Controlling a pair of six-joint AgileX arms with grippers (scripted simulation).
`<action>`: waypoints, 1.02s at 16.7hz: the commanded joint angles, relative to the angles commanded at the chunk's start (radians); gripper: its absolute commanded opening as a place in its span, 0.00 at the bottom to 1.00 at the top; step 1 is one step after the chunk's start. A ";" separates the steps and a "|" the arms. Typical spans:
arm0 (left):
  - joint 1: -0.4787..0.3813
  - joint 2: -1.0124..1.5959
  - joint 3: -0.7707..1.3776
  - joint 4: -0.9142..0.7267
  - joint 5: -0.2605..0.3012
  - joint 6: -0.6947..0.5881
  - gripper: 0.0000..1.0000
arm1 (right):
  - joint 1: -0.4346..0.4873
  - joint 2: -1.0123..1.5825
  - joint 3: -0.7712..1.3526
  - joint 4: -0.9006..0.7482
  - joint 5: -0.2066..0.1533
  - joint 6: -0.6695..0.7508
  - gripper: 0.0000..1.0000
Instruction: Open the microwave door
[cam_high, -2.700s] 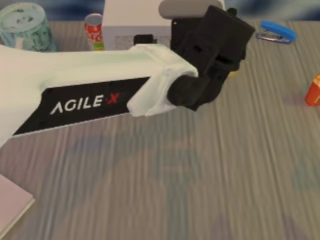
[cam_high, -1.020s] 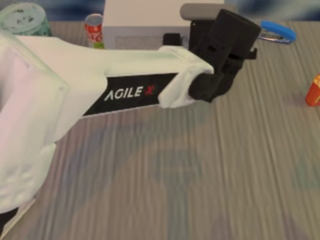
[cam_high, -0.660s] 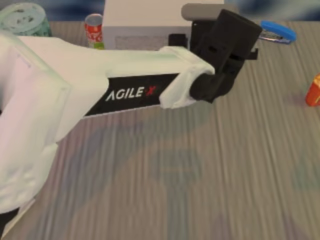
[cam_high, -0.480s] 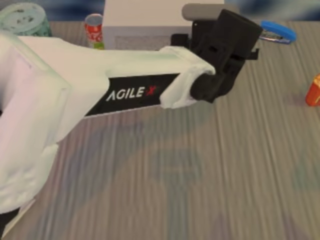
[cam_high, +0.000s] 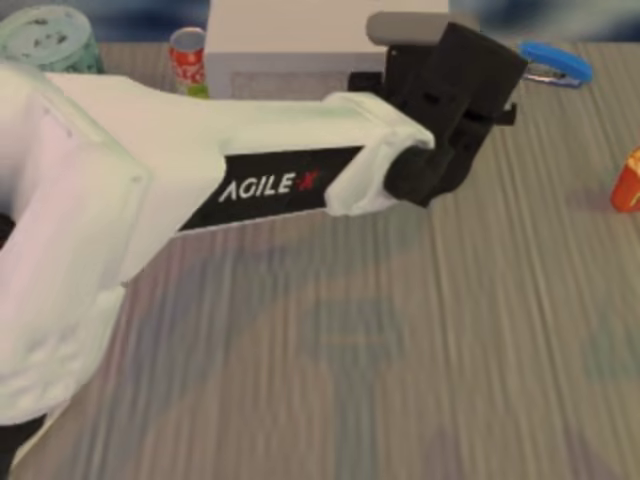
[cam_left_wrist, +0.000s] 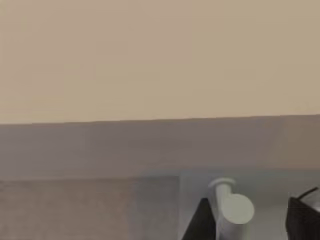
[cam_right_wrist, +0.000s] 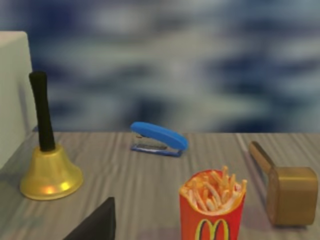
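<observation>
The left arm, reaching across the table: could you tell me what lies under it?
Under the left arm show bare table and part of the microwave front; the rest of that front is covered.

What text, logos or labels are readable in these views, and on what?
"AGILE X" on the black panel of the left arm, top view.
Yellow "M" arches logo on the red fries carton, right wrist view.
Red can beside the microwave: print too blurred to read.
Pale green mug: pattern only, no legible text.
Left wrist view: no text.
</observation>
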 joint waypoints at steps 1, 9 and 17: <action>0.002 0.013 0.030 -0.033 0.009 -0.009 0.00 | 0.000 0.000 0.000 0.000 0.000 0.000 1.00; 0.046 0.159 0.437 -0.587 0.161 -0.141 0.00 | 0.000 0.000 0.000 0.000 0.000 0.000 1.00; 0.099 0.251 0.777 -1.072 0.321 -0.256 0.00 | 0.000 0.000 0.000 0.000 0.000 0.000 1.00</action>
